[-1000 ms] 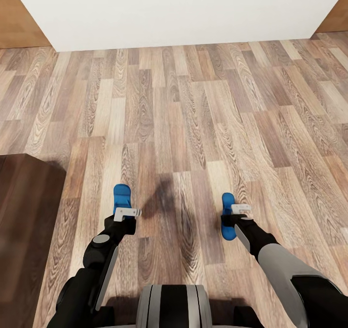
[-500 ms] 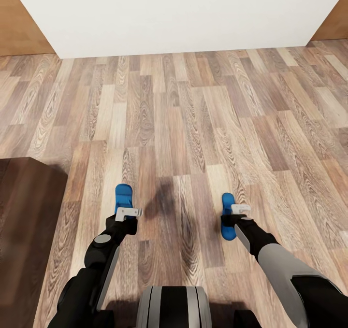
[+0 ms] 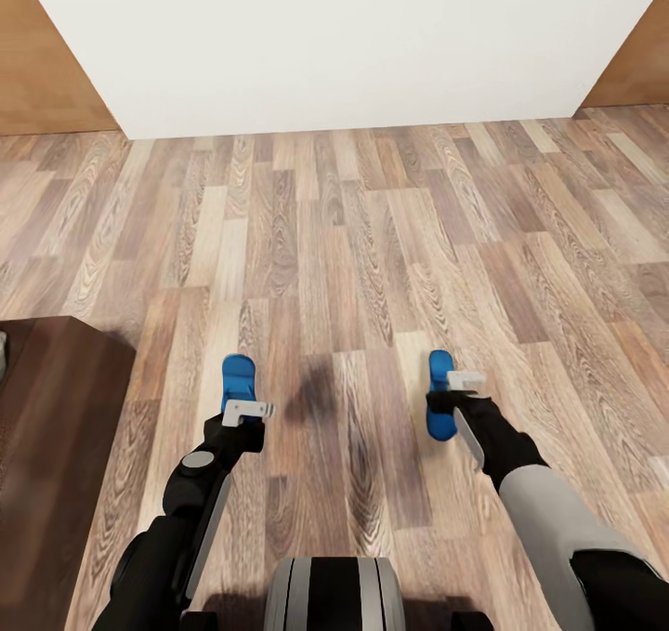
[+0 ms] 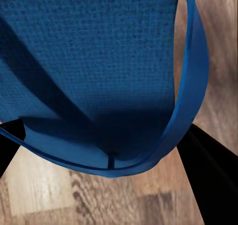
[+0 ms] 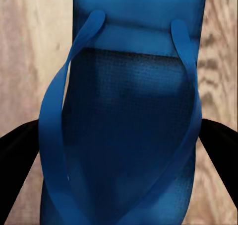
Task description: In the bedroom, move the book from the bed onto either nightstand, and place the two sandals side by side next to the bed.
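Note:
I hold one bright blue sandal in each hand above the brown plank floor. My left gripper (image 3: pixel 240 400) is shut on the left sandal (image 3: pixel 238 374); in the left wrist view its strap and textured sole (image 4: pixel 94 51) sit between the black fingers (image 4: pixel 213 180). My right gripper (image 3: pixel 442 404) is shut on the other sandal (image 3: pixel 439 419), whose V-shaped strap (image 5: pixel 124 135) lies between the fingers (image 5: pixel 20 150). The two sandals are well apart, both pointing away from me. The book is out of view.
A dark-brown wooden piece of furniture (image 3: pixel 51 445) stands at the lower left; I cannot tell whether it is the bed frame or a nightstand. A white wall (image 3: pixel 344 46) closes the floor ahead, with orange-brown panels (image 3: pixel 42 73) at both corners. Open floor (image 3: pixel 353 241) lies between.
The whole view has slid down, so the camera moved: the wall's foot sits lower in the picture. My right gripper and its sandal have shifted slightly forward. The left gripper keeps its place.

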Controlling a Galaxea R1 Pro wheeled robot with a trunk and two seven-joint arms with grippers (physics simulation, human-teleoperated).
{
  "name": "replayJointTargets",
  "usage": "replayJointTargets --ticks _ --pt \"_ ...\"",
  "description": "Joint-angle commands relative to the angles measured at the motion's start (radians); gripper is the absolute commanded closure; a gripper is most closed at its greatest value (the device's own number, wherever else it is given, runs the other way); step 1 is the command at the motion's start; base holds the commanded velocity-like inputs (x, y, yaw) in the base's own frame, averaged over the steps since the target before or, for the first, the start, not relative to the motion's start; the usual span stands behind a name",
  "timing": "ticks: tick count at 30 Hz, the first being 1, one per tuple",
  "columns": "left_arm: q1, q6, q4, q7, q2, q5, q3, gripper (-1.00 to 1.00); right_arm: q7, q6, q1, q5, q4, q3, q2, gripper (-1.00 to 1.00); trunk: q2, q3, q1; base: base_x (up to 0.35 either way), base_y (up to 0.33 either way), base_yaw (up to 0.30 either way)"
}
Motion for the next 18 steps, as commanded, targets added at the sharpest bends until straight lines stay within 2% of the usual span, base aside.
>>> replayJointTargets --ticks 1,3,4,7,10,11,15,18 --pt "0.0 0.006 -0.001 0.003 0.0 -0.003 -0.001 1.0 -0.003 0.043 0.028 -0.002 -0.068 0.001 0.0 1.0 0.0 0.003 -0.001 0.0 0.0 0.0" --pt "0.0 0.007 -0.001 0.003 0.001 -0.002 -0.001 1.0 -0.004 0.11 0.106 -0.002 -0.228 0.0 0.0 1.0 0.001 0.011 -0.001 0.0 0.0 0.0" --pt "0.0 0.007 -0.001 0.003 0.0 -0.002 -0.001 1.0 -0.004 0.126 0.136 -0.002 -0.278 0.0 0.0 1.0 0.001 0.015 -0.002 0.0 0.0 0.0" --pt "0.0 0.007 0.0 0.002 -0.001 0.001 -0.001 1.0 -0.003 0.145 0.188 -0.003 -0.365 0.0 0.0 1.0 0.001 0.027 -0.003 0.0 0.0 0.0" --pt "0.0 0.007 0.006 0.002 0.0 0.002 -0.002 1.0 -0.003 0.152 0.211 -0.003 -0.422 -0.001 0.0 1.0 0.002 0.038 -0.005 0.0 0.0 0.0" --pt "0.0 0.007 0.009 0.002 -0.001 0.003 -0.002 1.0 -0.003 0.166 0.251 -0.002 -0.521 -0.001 0.0 1.0 0.002 0.042 -0.005 0.0 0.0 0.0" --pt "0.0 0.007 0.01 0.002 -0.002 0.003 -0.002 1.0 -0.004 0.225 0.281 -0.002 -0.612 -0.002 0.0 1.0 0.003 0.058 -0.007 0.0 0.0 0.0" --pt "0.0 0.009 0.01 0.001 -0.004 0.004 -0.003 1.0 -0.004 0.238 0.297 -0.003 -0.634 -0.002 0.0 1.0 0.004 0.071 -0.008 0.0 0.0 0.0"
